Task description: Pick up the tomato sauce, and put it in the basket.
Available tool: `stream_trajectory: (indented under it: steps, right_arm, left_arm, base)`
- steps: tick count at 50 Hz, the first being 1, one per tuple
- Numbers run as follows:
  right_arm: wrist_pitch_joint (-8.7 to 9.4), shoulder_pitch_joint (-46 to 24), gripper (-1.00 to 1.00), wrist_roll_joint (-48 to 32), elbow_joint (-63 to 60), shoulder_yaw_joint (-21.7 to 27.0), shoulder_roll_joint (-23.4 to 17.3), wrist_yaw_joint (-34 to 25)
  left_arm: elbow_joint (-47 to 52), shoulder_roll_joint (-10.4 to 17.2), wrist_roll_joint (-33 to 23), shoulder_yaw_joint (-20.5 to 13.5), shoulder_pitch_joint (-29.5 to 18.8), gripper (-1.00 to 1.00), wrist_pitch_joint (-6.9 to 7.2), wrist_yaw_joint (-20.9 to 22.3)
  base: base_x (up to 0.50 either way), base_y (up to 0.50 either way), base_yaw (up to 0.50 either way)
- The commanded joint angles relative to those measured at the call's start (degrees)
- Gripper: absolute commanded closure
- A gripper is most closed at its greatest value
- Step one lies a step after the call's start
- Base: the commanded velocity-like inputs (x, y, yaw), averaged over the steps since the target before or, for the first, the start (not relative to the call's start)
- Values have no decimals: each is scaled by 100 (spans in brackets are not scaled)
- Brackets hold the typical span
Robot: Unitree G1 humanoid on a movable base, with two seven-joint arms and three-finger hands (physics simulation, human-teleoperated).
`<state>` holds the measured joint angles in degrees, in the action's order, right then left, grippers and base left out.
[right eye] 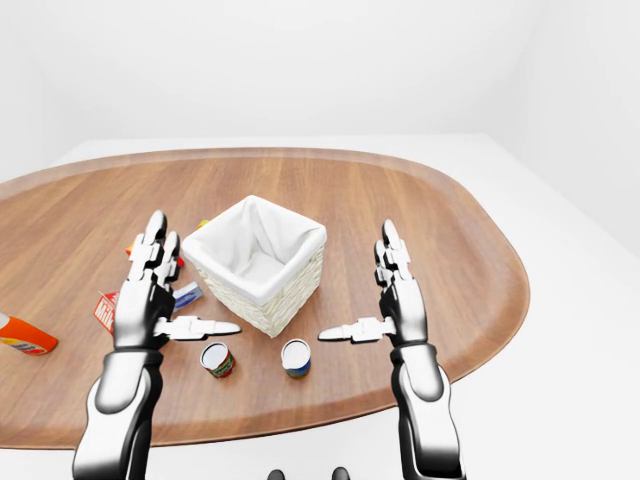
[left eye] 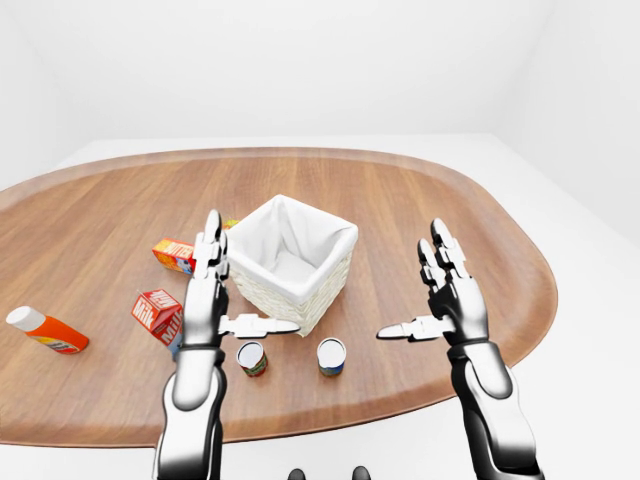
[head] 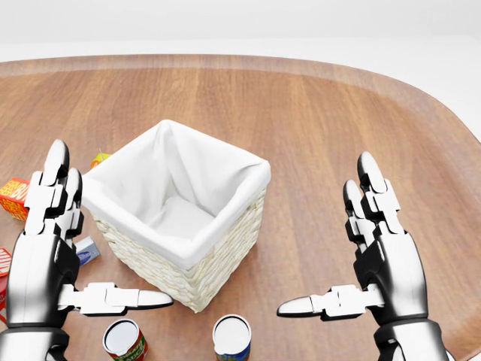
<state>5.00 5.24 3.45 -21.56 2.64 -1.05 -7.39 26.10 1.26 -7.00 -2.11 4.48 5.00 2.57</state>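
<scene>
The tomato sauce can (head: pixel 124 340), with a red and green label and a white top, stands upright at the bottom left of the head view. Just above it hovers my left hand (head: pixel 94 244), open, fingers up and thumb pointing right, holding nothing. The white-lined wicker basket (head: pixel 225 252) sits in the middle, its left wall beside that hand. My right hand (head: pixel 327 237) is open too, to the right of the basket, thumb pointing left, also holding nothing.
A blue-labelled can (head: pixel 231 336) stands right of the tomato sauce. Left of the basket lie a small blue box (head: pixel 86 250), a red milk carton (left eye: pixel 157 310), an orange box (left eye: pixel 173 254) and an orange bottle (left eye: pixel 45 330). The table edge (left eye: pixel 400 395) curves close below the cans.
</scene>
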Motion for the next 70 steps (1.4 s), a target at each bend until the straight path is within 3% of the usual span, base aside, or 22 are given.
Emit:
stream_trajectory:
  steps: [1, 19, 29, 31, 52, 70]
  right_arm:
    - [0, 12, -100, -1, -24, 1, 2, -9]
    - [0, 29, -100, -15, 20, -15, 5, -11]
    - [0, 24, -100, -35, 86, -26, 7, -10]
    - [0, 19, -100, -38, 109, -25, 6, -9]
    - [0, 70, -100, -68, 115, -59, 11, -22]
    - [0, 73, -100, -75, 117, -57, 9, -21]
  left_arm:
    - [27, 9, -258, 3, 15, -100, 0, 24]
    - [99, 79, -514, -326, 29, -100, 0, 159]
    - [266, 142, -775, -307, -144, -100, 0, 269]
    - [229, 188, -1000, -181, -50, -100, 0, 342]
    - [-57, 67, -1415, -224, 442, -100, 0, 332]
    - [-242, 48, -1583, -262, 537, -100, 0, 344]
  base:
    - [0, 0, 0]
    - [0, 0, 0]
    - [0, 0, 0]
    - [0, 0, 0]
    - [0, 0, 0]
    - [0, 0, 0]
